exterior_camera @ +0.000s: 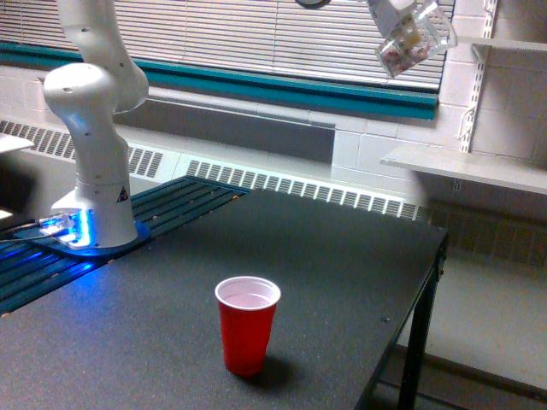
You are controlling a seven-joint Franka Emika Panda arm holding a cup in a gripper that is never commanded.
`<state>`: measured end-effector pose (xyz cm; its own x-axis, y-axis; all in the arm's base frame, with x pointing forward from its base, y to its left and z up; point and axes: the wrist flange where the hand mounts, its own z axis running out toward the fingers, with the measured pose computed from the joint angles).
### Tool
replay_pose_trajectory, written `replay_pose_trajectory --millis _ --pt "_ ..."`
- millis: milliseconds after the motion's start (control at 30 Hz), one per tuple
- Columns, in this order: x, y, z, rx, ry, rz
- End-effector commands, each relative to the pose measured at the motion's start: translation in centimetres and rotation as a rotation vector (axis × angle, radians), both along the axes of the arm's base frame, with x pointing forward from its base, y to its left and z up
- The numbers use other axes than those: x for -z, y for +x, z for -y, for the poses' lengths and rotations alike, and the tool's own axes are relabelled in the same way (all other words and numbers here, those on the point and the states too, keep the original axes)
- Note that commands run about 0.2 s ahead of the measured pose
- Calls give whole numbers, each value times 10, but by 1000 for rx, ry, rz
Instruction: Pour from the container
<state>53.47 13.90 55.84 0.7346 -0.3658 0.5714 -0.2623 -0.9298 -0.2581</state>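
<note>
— We see soft, even indoor light; the closed white slatted window blinds glow palely.

— We also note a blue glow at the white robot arm's base, spilling onto the dark speckled tabletop. The red plastic cup casts a faint shadow. We find the picture grainy and slightly soft.

The cup stood upright on the counter at lower centre of the frame. The arm's base sat on the slatted platform beside the counter at middle left, well apart from the cup. The container hung tilted at upper right, high above the counter, with the shelf below it at right.
</note>
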Motion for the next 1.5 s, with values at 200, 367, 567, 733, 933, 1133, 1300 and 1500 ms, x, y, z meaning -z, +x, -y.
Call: replay_pose_trajectory --millis 200,367,567,733,933,1133,1300,1500 --pt "20 -15 50 129 -15 -18" --pt "31 -26 71 179 -12 -28" --pt "46 -41 93 241 -4 -44" --pt "60 -56 115 282 2 -58" --pt "75 -76 144 345 0 -96" --pt "85 -94 174 405 -10 -134" --pt "93 -107 197 448 -9 -164" --pt "105 -122 223 495 -13 -197"
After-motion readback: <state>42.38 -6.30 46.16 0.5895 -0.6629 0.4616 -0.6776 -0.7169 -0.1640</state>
